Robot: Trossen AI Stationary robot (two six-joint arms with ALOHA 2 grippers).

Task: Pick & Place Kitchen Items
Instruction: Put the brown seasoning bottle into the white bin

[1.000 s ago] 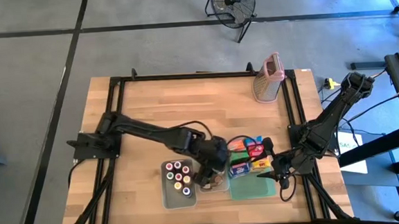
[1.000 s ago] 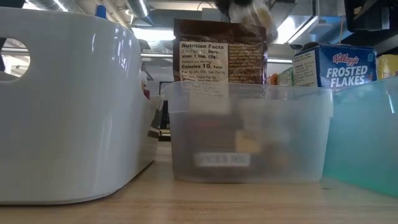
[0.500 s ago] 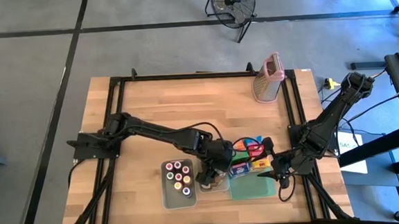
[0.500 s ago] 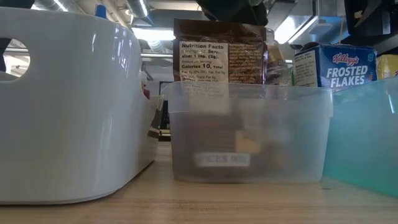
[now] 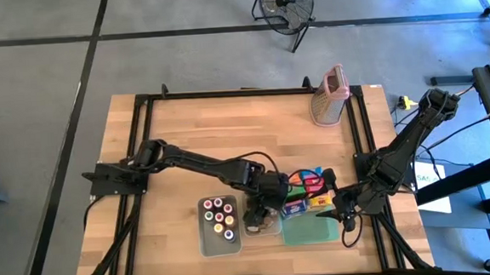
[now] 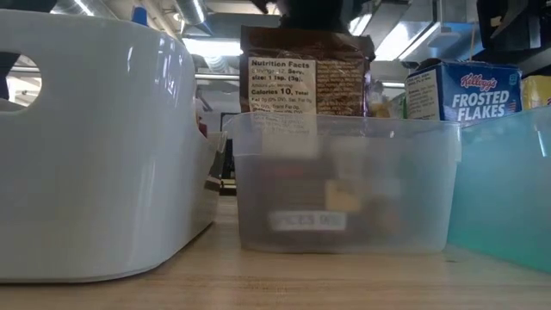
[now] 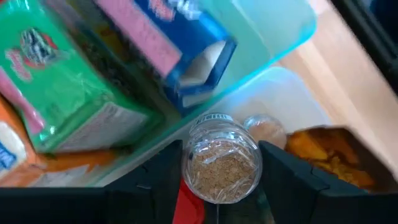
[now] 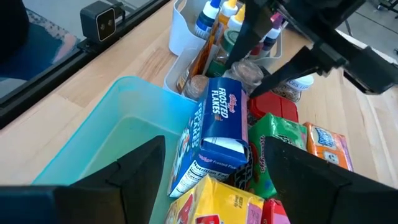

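My left gripper (image 5: pixel 258 215) hangs over the clear tub (image 6: pixel 344 185), shut on a small clear spice jar (image 7: pixel 221 165) of brown grains. In the tub stand a brown packet (image 6: pixel 306 77) and another small jar (image 7: pixel 264 127). The turquoise tray (image 8: pixel 118 143) beside the tub holds cartons: a blue Frosted Flakes one (image 8: pixel 217 130), a green one (image 7: pixel 56 93), plus orange, yellow and red ones. A white tub (image 5: pixel 219 226) holds several capped spice bottles. My right gripper (image 8: pixel 219 149) waits open above the tray's right part, touching nothing. My left gripper pinches the spice jar's clear body (image 7: pixel 249 163) between its two fingers, one on each side. The fingers slant down from the table's left and far side. The jar is lifted clear above the tub's opening, and a red part (image 7: pixel 186 205) shows toward the palm.
A metal grater with a pink top (image 5: pixel 328 94) stands at the table's far right. The black frame rails (image 5: pixel 144 161) run along the table's left and right sides. Bare wood lies across the table's far and middle part.
My left gripper has sunk toward the clear tub with the spice jar still between its fingers, reaching a little farther toward the table's right edge. In the low view the jar now shows beside the brown packet's top. My right arm has kept still.
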